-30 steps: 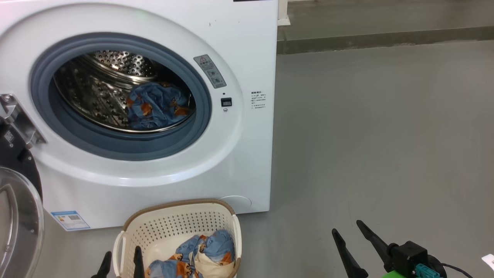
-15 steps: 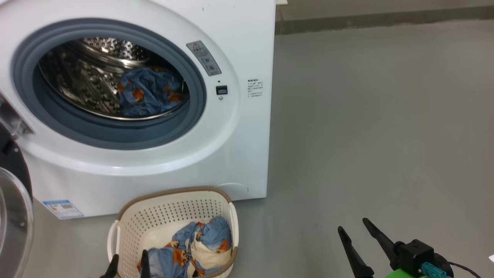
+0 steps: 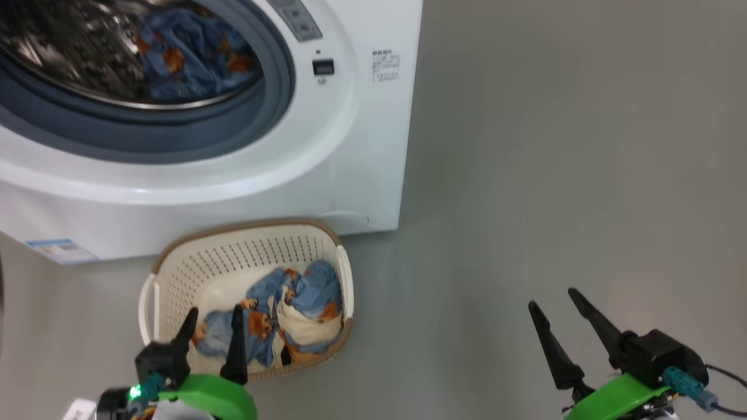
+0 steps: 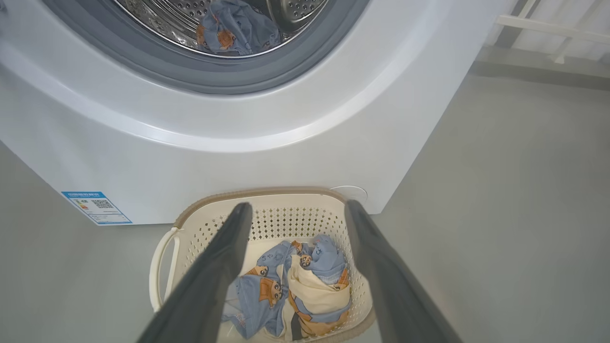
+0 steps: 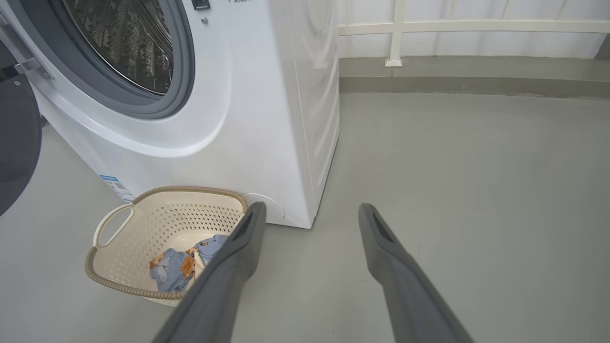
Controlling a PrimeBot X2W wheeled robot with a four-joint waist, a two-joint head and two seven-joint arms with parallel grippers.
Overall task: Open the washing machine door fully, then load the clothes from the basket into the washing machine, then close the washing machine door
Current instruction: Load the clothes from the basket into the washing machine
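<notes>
Left gripper (image 3: pixel 214 310) fingers apart over cream perforated plastic basket (image 3: pixel 251 251) near rim; light-blue printed fabric clothes (image 3: pixel 309 286) inside. Right gripper (image 3: pixel 552 298) fingers apart.

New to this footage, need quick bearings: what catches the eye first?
The white washing machine looms at the upper left of the head view, its drum open with a blue printed piece inside. Before it on the grey floor sits the cream basket of clothes, the open left gripper poised at its near side.
</notes>
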